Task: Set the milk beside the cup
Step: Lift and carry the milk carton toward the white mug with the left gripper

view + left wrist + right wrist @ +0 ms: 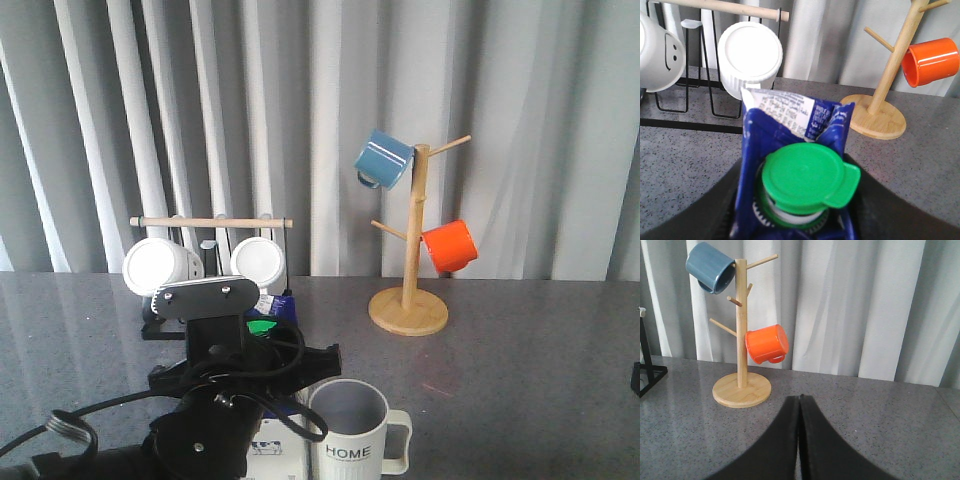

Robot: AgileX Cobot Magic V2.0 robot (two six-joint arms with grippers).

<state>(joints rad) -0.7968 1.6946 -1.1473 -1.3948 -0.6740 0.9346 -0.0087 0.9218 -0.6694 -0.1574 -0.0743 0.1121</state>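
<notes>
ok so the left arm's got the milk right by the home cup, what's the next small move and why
Probably open the left claw. In the front view the carton's white base sits just left of the cup, apparently close beside it, so the placement looks nearly done. Whether the base already touches the table cannot be told. The right claw is shut and idle.

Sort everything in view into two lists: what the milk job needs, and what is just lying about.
Job: milk, held in the left gripper; HOME cup.

Lying about: mug tree, blue mug, orange mug, white mugs on a rack.
</notes>
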